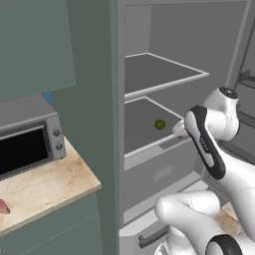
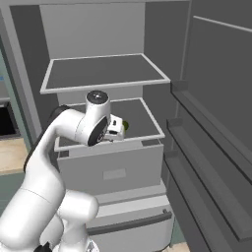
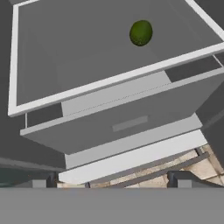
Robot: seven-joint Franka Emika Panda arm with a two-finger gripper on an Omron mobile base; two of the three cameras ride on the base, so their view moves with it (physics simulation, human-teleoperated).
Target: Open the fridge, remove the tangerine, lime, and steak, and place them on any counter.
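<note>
Dark green lime (image 1: 159, 124) sat alone on middle shelf (image 3: 78, 61) of opened fridge (image 2: 98, 29). Gripper (image 2: 118, 129) hovered near shelf front, jaws spread wide, presumably lined up for reach. Steak (image 1: 3, 207) lay on counter (image 1: 45, 184).

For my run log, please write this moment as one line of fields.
fridge: open | lime: on lower shelf | steak: on counter | gripper: open, empty, near lime

A glossy white robot arm (image 1: 214, 149) of rounded, tubular links is seen, joined by dark grey bands. A round dark cap (image 2: 97, 96) tops one joint, and two small dark fingertips (image 3: 183, 178) finish the claw (image 3: 111, 181).
</note>
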